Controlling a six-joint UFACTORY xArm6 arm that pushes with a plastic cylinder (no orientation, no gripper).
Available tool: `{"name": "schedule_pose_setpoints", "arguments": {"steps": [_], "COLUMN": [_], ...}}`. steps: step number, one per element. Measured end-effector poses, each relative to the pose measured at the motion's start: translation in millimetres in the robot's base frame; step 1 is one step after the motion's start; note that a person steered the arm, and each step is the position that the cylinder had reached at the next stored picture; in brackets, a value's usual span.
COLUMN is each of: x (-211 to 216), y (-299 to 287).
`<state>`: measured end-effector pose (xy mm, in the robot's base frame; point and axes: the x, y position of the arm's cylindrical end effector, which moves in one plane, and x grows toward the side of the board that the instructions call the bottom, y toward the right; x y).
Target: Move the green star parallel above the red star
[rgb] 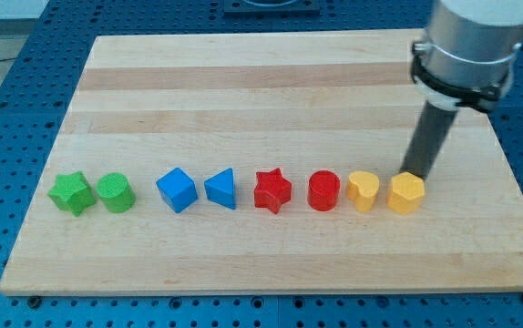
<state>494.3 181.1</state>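
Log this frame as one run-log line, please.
my tip: just above yellow hexagon | green star: row's far left, beside green cylinder, untouched | red star: mid-row | status: push not started

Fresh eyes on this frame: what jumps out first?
A neat row of eight coloured blocks across the wooden board, running from the green star at the view's left past the red star to a yellow hexagonal block on the right. My tip sits right behind that yellow block, far from the green star.
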Motion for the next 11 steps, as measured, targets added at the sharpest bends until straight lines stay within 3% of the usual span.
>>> {"name": "schedule_pose_setpoints", "arguments": {"steps": [2, 3, 4, 8, 9, 11], "x": [54.3, 94.0, 101.4, 82.1, 65.3, 3.2], "y": [44.5, 14.7, -72.3, -410.0, -451.2, -433.0]}}
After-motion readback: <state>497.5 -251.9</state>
